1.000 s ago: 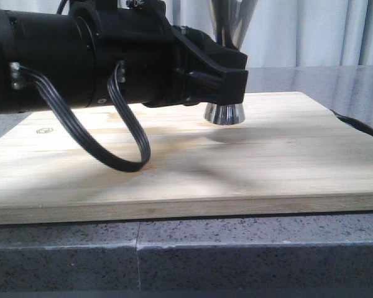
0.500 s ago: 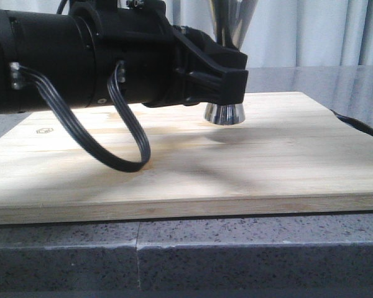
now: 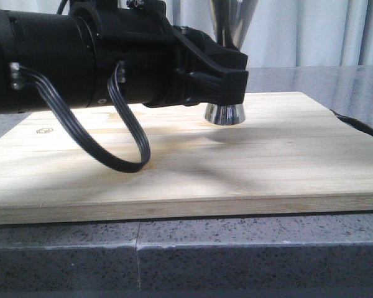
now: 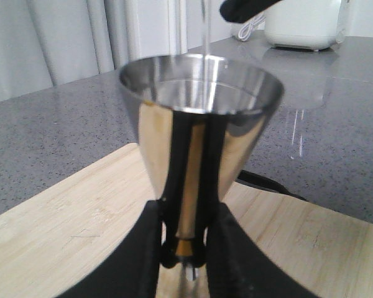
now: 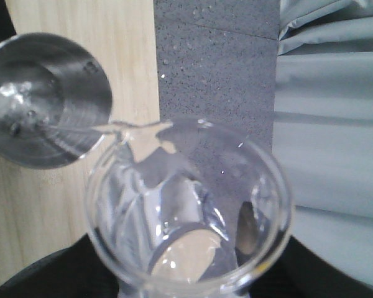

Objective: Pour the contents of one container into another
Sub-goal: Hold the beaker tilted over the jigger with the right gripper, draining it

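Where the left arm reaches in from the left across the front view, its matte black housing and looped ribbed cables hide most of the steel jigger point(image 3: 224, 113), leaving only the flared, mirror-bright foot held above the pale wooden board point(image 3: 255, 167) and a part of the upper cone above the arm. The board is light, straight-grained wood with a squared near edge, lying on a speckled grey stone-like countertop point(image 3: 236, 254).

In the left wrist view the left gripper point(image 4: 185, 248) is closed on the jigger's narrow waist, where a thin gold band shows between the black fingers point(image 4: 227, 248). The upper cone widens to a round, thin-rimmed mouth; its polished wall mirrors the fingers as dark vertical stripes. A thin clear stream falls into the mouth from above, and liquid sits inside the cup.

The right wrist view looks down into the glass beaker point(image 5: 193, 217), a smooth, clear, round-mouthed vessel, tipped so that its pouring lip points at the jigger's open mouth, just over its rim. A fine thread of clear liquid runs from the lip into the steel cup, whose inner wall carries droplets. The right gripper point(image 5: 193, 282) appears only as a dark mass around the beaker's base; the beaker is held aloft in it, the fingers themselves not distinguishable.
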You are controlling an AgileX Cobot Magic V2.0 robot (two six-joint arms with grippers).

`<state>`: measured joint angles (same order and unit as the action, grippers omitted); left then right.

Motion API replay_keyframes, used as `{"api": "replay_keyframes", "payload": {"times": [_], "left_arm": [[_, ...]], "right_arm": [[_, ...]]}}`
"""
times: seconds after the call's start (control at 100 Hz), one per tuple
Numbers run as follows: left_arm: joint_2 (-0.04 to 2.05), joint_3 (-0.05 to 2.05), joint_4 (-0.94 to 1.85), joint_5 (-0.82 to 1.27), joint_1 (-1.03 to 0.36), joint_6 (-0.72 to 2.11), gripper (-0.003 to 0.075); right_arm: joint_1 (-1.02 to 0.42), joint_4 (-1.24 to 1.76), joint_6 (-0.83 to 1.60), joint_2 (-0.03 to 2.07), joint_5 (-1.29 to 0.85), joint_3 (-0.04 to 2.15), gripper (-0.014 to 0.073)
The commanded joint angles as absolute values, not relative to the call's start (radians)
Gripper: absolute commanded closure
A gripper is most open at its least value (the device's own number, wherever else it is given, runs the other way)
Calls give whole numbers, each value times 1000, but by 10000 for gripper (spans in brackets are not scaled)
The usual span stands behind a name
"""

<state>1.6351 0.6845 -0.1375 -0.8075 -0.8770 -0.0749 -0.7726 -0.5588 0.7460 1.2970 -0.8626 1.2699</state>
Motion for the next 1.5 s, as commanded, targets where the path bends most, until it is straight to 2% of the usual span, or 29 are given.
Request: {"api": "replay_keyframes", "payload": {"times": [0.0, 1.49], "left_arm": [[1602, 713, -130, -894, -883, -83, 739], [1602, 713, -130, -894, -883, -83, 739]], "right_arm": [[-773, -605, 762, 1272, -819, 1308, 388], [-773, -631, 777, 1272, -819, 1308, 388]]}}
